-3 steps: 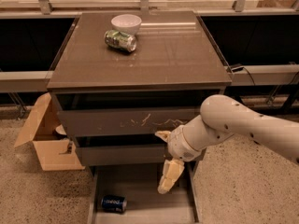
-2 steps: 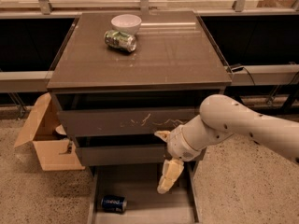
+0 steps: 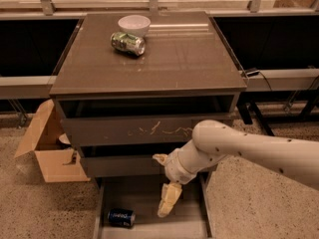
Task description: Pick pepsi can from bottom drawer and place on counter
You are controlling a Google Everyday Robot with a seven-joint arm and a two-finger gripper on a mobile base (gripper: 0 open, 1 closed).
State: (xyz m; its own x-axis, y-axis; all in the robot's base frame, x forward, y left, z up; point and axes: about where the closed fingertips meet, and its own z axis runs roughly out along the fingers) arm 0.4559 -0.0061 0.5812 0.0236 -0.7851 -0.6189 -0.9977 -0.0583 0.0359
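The pepsi can [image 3: 121, 217], blue with white lettering, lies on its side at the front left of the open bottom drawer [image 3: 144, 193]. My gripper [image 3: 160, 187] hangs over the drawer's middle, just right of the can and a little above it. It is open, one pale finger pointing down into the drawer and the other sticking out left near the middle drawer's front. Nothing is between the fingers. The counter [image 3: 169, 63] is the wide grey-brown top of the cabinet above.
A green and silver can [image 3: 128, 43] lies on its side on the counter's back left, touching a white bowl [image 3: 133, 24]. Two drawer fronts, only the upper one scratched, sit above the bottom drawer. An open cardboard box [image 3: 50, 151] stands on the floor to the cabinet's left.
My arm has shifted a little left and down, bringing the gripper closer to the pepsi can. The can has not moved.
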